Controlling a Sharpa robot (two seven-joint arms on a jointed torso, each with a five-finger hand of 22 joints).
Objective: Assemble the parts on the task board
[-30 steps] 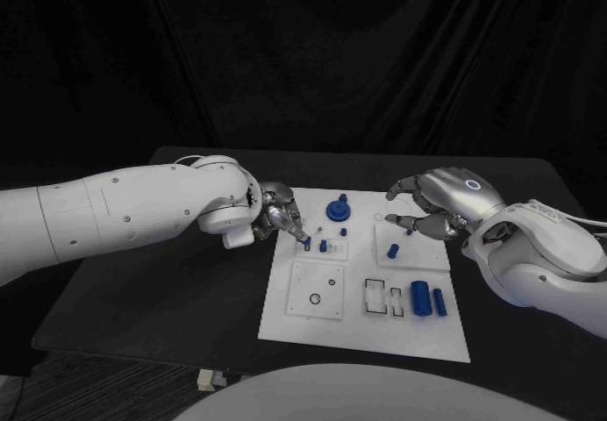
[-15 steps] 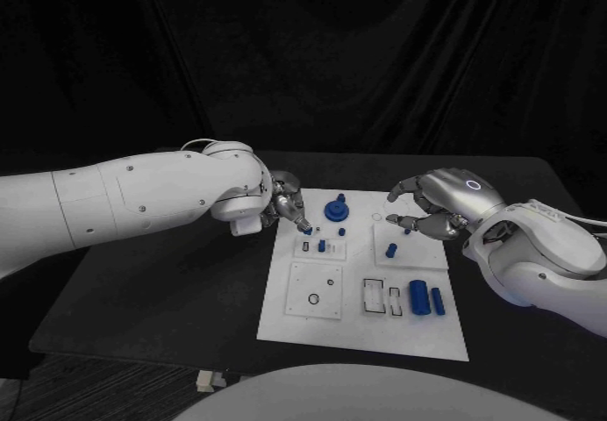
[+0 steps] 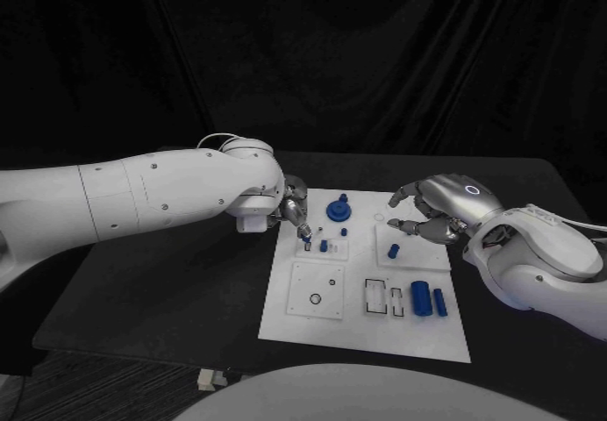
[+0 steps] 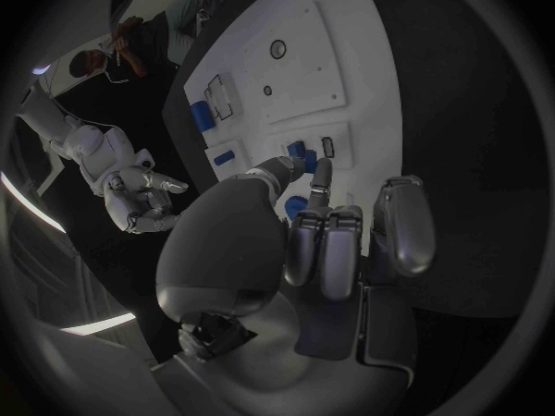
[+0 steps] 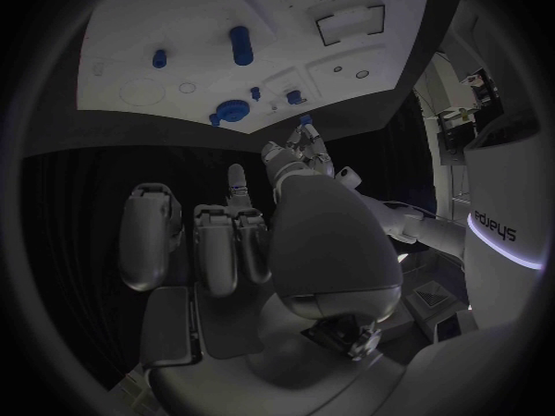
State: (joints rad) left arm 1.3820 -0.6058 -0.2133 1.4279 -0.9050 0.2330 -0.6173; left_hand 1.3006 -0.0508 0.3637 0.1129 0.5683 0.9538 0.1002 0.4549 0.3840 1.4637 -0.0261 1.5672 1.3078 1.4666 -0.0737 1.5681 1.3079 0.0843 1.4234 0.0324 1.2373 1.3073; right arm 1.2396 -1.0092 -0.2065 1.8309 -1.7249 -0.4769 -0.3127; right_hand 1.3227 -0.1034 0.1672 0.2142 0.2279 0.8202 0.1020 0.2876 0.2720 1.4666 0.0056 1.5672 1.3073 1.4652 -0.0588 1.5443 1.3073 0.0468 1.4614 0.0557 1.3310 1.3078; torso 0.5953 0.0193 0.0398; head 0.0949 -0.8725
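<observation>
The right hand (image 5: pixel 266 240) hovers off the task board (image 5: pixel 174 46), its fingers (image 5: pixel 151 236) loosely curled and holding nothing. On the board stand a blue cylinder (image 5: pixel 240 44), a smaller blue peg (image 5: pixel 160 59) and a blue gear-like part (image 5: pixel 228 113) near its edge. The left hand (image 5: pixel 303 143) reaches the board's edge beside that part.

White task board (image 3: pixel 367 329), blue parts (image 3: pixel 418 296), black counter (image 3: pixel 165 289), silver left robot hand (image 3: pixel 294 213), silver right robot hand (image 3: pixel 437 210).
</observation>
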